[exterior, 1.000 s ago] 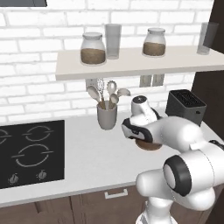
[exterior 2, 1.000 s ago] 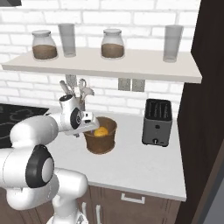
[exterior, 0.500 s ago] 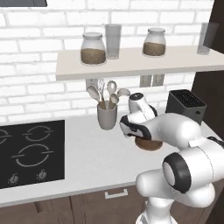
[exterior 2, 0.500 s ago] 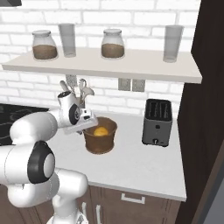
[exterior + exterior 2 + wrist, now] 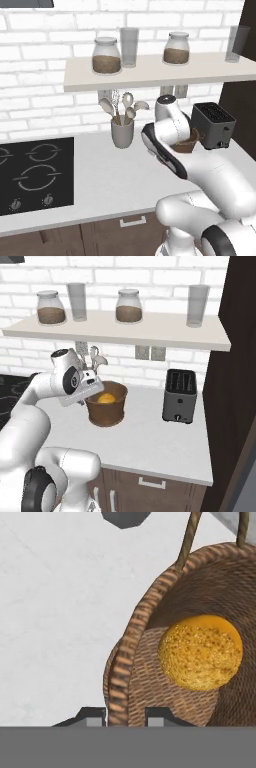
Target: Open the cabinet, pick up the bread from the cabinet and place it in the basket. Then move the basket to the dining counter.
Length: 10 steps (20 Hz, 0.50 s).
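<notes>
Just above the white worktop (image 5: 150, 441), the jaws pinch the rim of the basket (image 5: 125, 662) holding the bread (image 5: 200, 652).

basket (image 5: 186, 145): brown, woven, held just above white bench (image 5: 105, 180), mostly hidden behind arm | toaster (image 5: 212, 125): just right of it | utensil cup (image 5: 122, 134): left | hob (image 5: 30, 175): far left | shelf (image 5: 160, 72): two jars, glasses

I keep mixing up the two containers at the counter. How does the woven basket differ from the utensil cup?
The basket is brown, woven and wide, holding the bread; the utensil cup is grey, smooth and narrow, holding spoons. The gripper pinches the basket's rim; the cup stands untouched. Both are round, upright and open-topped.
</notes>
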Motion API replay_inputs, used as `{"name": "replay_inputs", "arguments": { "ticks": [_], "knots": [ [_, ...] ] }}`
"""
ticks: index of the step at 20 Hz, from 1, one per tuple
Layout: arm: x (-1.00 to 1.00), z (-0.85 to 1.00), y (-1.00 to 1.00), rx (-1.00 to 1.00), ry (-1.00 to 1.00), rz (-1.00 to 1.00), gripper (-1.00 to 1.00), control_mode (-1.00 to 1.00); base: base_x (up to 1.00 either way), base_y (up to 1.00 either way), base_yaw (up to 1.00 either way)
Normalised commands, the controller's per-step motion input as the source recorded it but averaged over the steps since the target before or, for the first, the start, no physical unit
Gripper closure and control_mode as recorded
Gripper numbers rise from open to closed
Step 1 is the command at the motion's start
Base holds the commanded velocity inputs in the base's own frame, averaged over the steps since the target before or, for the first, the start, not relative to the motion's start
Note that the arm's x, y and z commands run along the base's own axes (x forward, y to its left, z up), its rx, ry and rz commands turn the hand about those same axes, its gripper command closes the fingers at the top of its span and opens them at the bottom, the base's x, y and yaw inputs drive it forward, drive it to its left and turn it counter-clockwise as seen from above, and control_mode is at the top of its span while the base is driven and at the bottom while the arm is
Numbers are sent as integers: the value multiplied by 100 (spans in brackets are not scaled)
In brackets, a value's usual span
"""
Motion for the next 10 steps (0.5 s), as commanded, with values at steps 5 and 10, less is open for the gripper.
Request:
{"name": "replay_inputs", "arguments": {
  "ticks": [5, 10],
  "knots": [
    [-74, 98, 2, -1, -13, 12, 100, -100, 0, 0, 0],
    [-74, 75, 2, 0, -12, 5, 100, -100, 0, 0, 0]
  ]
}}
